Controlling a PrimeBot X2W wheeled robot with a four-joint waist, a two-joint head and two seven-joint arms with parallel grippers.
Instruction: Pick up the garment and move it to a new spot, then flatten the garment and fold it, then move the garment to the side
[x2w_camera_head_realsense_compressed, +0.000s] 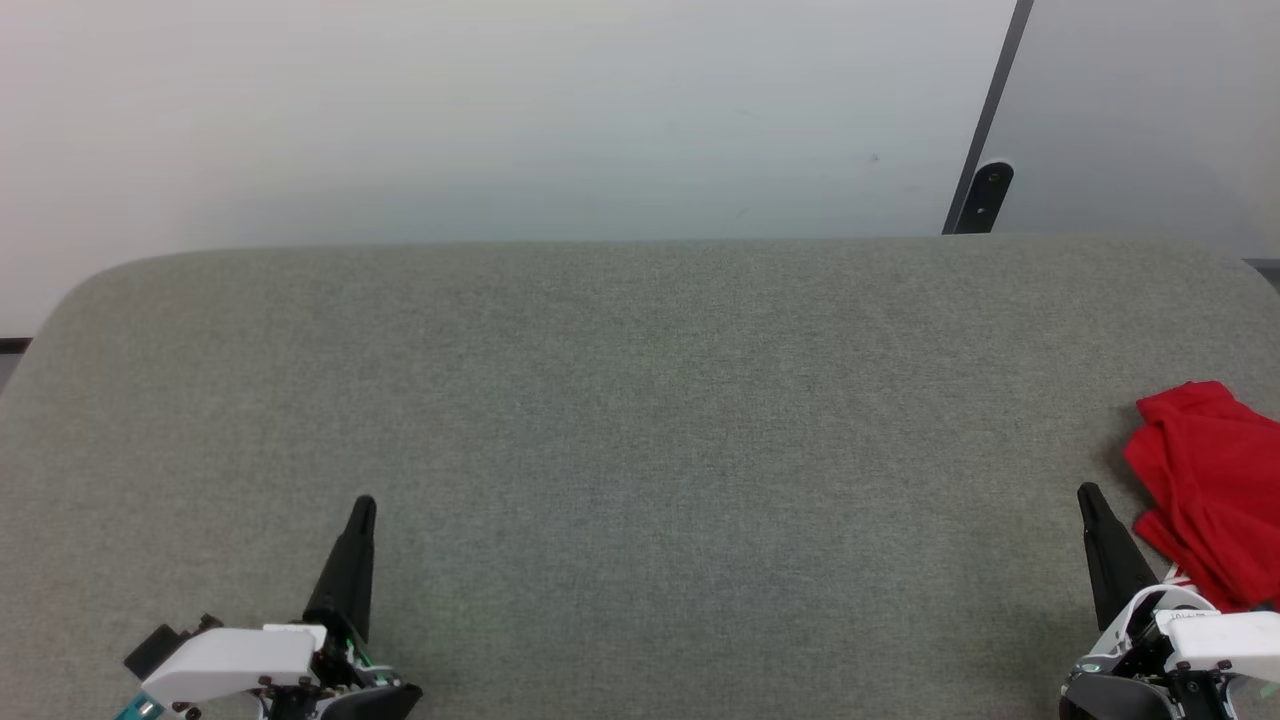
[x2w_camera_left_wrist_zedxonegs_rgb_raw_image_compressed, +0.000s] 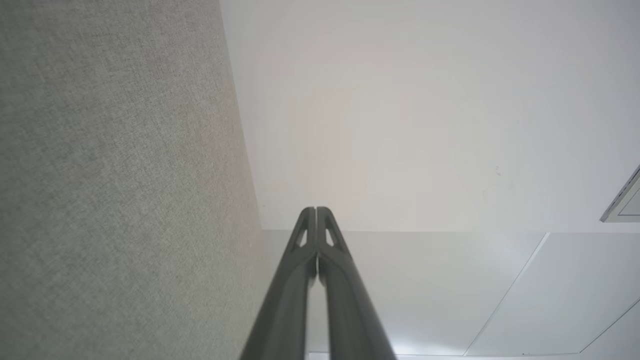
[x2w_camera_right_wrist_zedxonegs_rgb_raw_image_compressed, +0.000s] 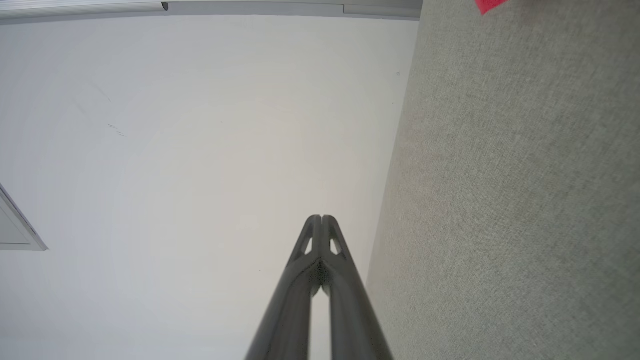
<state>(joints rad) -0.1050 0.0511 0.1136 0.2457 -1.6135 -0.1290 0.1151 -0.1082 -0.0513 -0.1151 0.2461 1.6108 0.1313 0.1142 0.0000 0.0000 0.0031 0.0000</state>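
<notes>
The red garment (x2w_camera_head_realsense_compressed: 1210, 490) lies bunched at the far right of the grey fabric surface (x2w_camera_head_realsense_compressed: 640, 420), running off the head view's edge; a bit of striped trim peeks out at its lower edge. A sliver of the garment (x2w_camera_right_wrist_zedxonegs_rgb_raw_image_compressed: 490, 5) shows at the top of the right wrist view. My right gripper (x2w_camera_head_realsense_compressed: 1088, 492) is shut and empty, just left of the garment. My left gripper (x2w_camera_head_realsense_compressed: 364, 505) is shut and empty at the lower left, far from the garment. In the wrist views both sets of fingertips, left (x2w_camera_left_wrist_zedxonegs_rgb_raw_image_compressed: 316, 211) and right (x2w_camera_right_wrist_zedxonegs_rgb_raw_image_compressed: 321, 218), are pressed together.
A pale wall (x2w_camera_head_realsense_compressed: 500, 110) rises behind the surface's rounded far edge. A dark post with a black fitting (x2w_camera_head_realsense_compressed: 985, 195) stands behind the far right. Ceiling panels (x2w_camera_left_wrist_zedxonegs_rgb_raw_image_compressed: 500, 300) show in the left wrist view.
</notes>
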